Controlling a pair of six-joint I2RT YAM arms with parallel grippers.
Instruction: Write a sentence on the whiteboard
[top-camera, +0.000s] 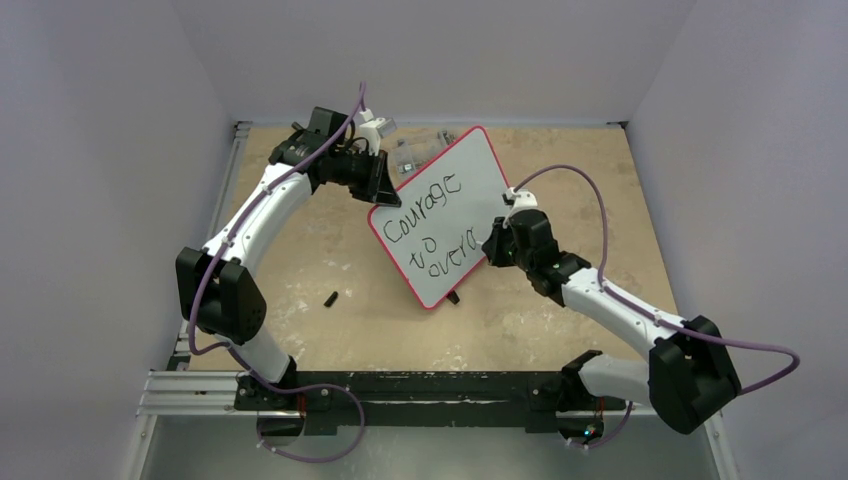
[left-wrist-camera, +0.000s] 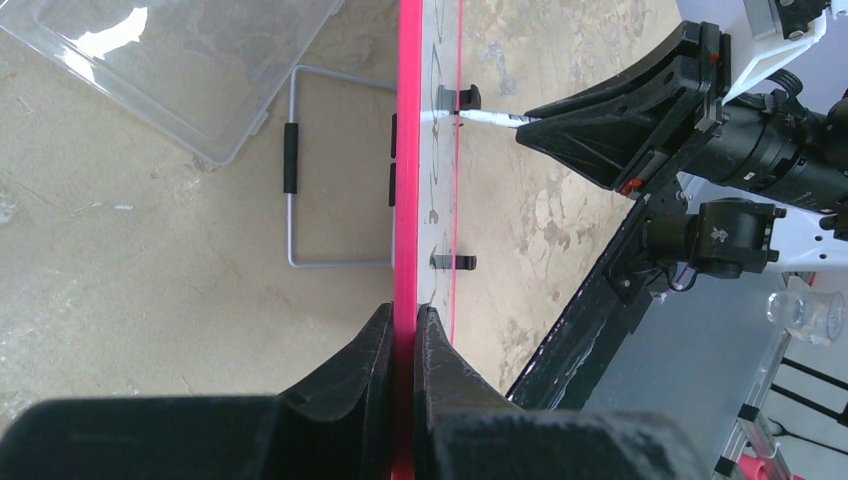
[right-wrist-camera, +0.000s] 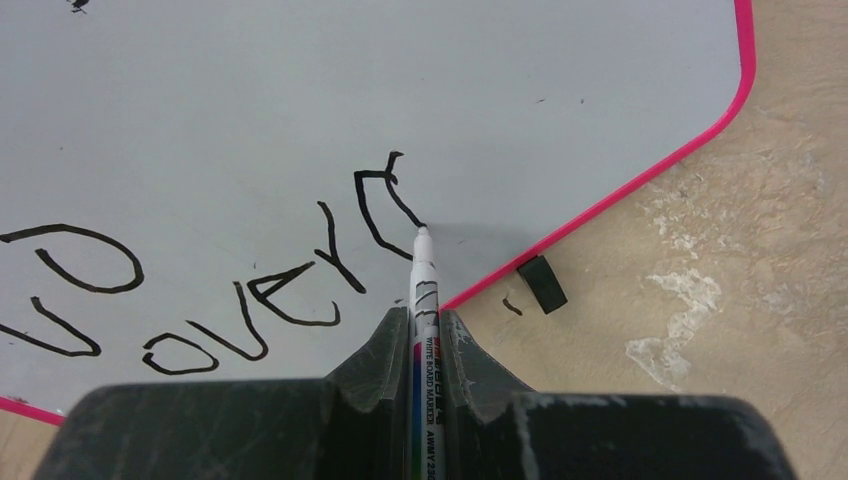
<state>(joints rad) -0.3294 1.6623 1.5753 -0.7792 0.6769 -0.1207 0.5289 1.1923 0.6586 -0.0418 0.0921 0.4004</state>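
The whiteboard (top-camera: 440, 215), white with a red-pink frame, stands tilted on the table and bears black writing "Courage to overc". My left gripper (top-camera: 378, 180) is shut on its upper-left frame edge; in the left wrist view the pink edge (left-wrist-camera: 407, 150) runs between my left gripper's (left-wrist-camera: 405, 325) fingers. My right gripper (top-camera: 497, 240) is shut on a whiteboard marker (right-wrist-camera: 421, 290). The marker's tip touches the board (right-wrist-camera: 420, 90) at the end of the last letter, close to the lower frame edge. Two black feet show beside that edge.
A clear plastic box (left-wrist-camera: 170, 60) and a wire stand (left-wrist-camera: 300, 170) lie behind the board. A small black cap (top-camera: 330, 299) lies on the table left of the board. Grey walls enclose the table on three sides.
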